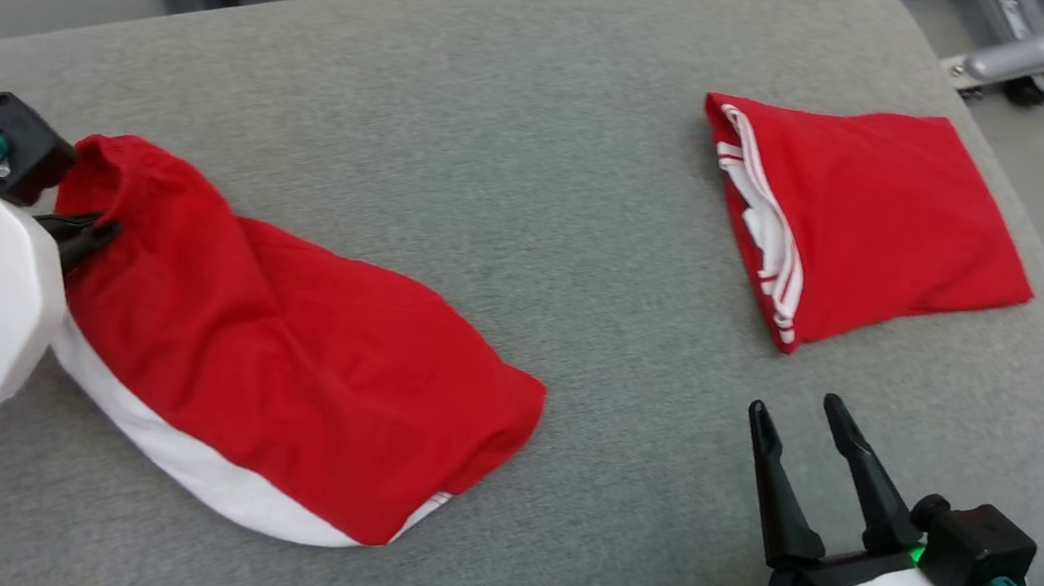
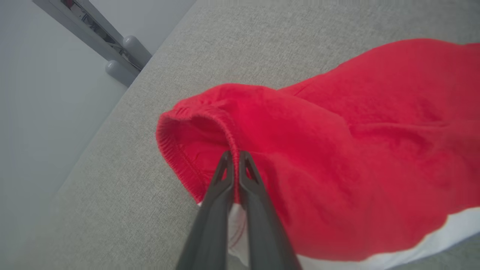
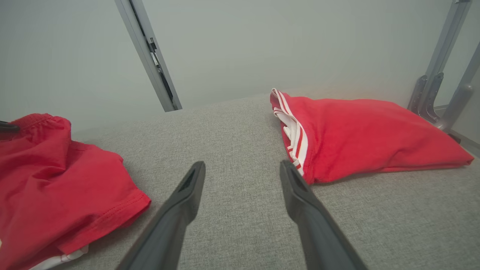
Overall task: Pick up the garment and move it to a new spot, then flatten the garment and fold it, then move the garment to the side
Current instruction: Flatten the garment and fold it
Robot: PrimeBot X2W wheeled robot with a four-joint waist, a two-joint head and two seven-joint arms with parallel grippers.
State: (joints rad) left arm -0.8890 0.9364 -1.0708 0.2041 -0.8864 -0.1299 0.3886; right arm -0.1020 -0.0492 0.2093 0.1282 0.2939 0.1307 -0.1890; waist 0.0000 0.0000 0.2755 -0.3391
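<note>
The garment [image 1: 289, 373], red with a white band, lies crumpled on the grey cushion [image 1: 503, 129], well to the left of the folded red pile [image 1: 886, 210]. The left pincer [image 1: 99, 233] is clamped on its waistband [image 2: 195, 120]. The right pincer [image 1: 796, 407] gapes empty, on the robot's side of the pile.

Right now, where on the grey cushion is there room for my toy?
The widest bare patch of grey cushion lies between the crumpled red garment and the folded red garment. There is more behind the crumpled one. It is crowded at the left, where the left gripper pinches the waistband, and by the right gripper.
</note>
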